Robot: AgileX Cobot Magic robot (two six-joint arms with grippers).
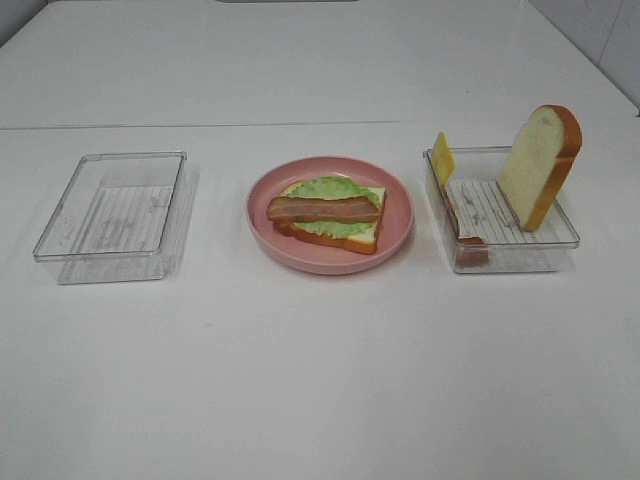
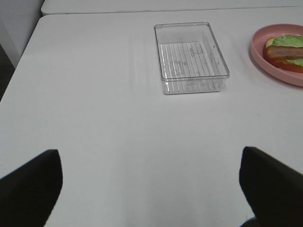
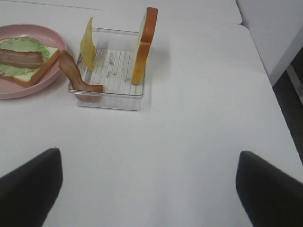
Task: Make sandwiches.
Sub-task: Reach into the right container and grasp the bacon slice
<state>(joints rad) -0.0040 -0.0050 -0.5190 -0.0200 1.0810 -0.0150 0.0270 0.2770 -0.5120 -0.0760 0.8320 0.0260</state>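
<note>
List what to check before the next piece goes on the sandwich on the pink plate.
1. Base on the pink plate, with bread slice, lettuce and bacon strip stacked: ok.
2. Cheese slice free to grasp, standing at the right tray wall: ok.
3. Second bacon strip lying flat in that tray: not ok, it drapes over the wall.
4. Top bread slice standing on edge in that tray, unobstructed: ok.
5. Left end effector and right end effector open, holding nothing: ok.
</note>
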